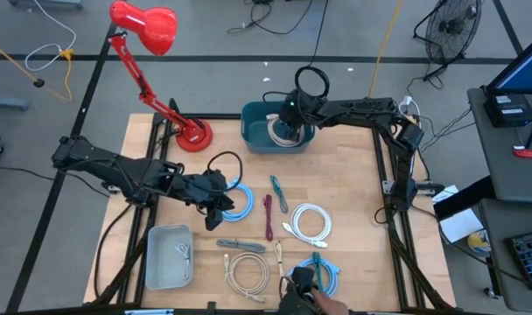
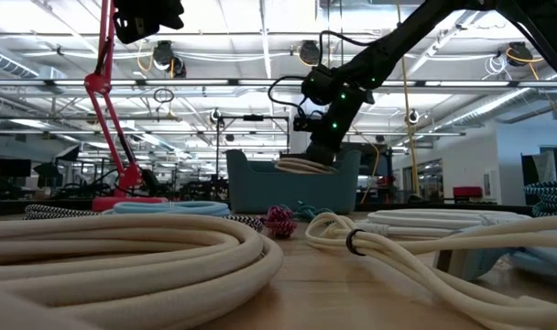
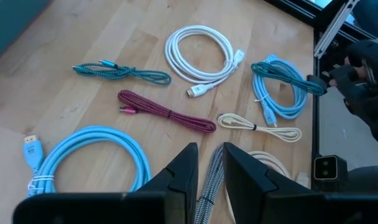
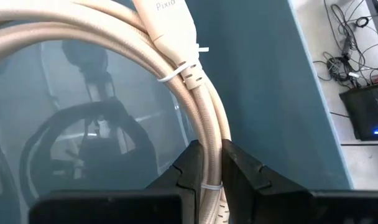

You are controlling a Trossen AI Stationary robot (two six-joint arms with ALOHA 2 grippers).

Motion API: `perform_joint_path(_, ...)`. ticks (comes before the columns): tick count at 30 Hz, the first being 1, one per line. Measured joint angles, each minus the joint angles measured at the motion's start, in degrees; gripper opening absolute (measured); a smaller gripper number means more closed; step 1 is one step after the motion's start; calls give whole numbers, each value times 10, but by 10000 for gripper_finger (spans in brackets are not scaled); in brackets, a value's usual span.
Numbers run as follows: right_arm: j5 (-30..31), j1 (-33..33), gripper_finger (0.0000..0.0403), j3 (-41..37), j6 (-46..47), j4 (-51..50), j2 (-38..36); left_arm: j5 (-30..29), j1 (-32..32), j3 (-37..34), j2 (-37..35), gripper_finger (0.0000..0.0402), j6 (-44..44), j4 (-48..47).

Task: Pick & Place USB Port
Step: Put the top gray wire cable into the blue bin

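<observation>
My right gripper [image 1: 288, 122] is over the blue bin [image 1: 255, 114] at the table's far side, shut on a cream coiled cable [image 2: 306, 165] that sits level at the bin's rim height. My left gripper [image 3: 211, 168] hangs high over the table's middle left, beside a light blue cable coil [image 1: 238, 201]. Its fingers stand a narrow gap apart and hold nothing. A black-and-white braided cable [image 3: 209, 186] lies flat on the table and shows through that gap. My right gripper pinches the coil's bundled strands [image 4: 209, 149] between its two fingers, next to a white tie and close to the plug. The fingers come from above, pointing down, and lie across the strands. The coil hangs in the bin's mouth; whether it touches the bin's floor is hidden.
Loose cables lie on the table: teal braided [image 1: 277, 192], maroon [image 1: 268, 217], a white coil [image 1: 310, 223], cream coils [image 1: 248, 271] and a turquoise coil [image 1: 327, 273]. A person's dark-gloved hand [image 1: 303, 289] is at the near edge. There is also a grey tray [image 1: 152, 262] and a red lamp [image 1: 192, 133].
</observation>
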Motion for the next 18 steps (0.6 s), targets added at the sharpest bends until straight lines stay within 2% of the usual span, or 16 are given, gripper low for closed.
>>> perform_joint_path(10,0,0,37,-68,6,1,0,0,0,0,0,76,-1,0)
perform_joint_path(18,0,0,39,-77,6,5,0,0,0,0,0,76,-1,0)
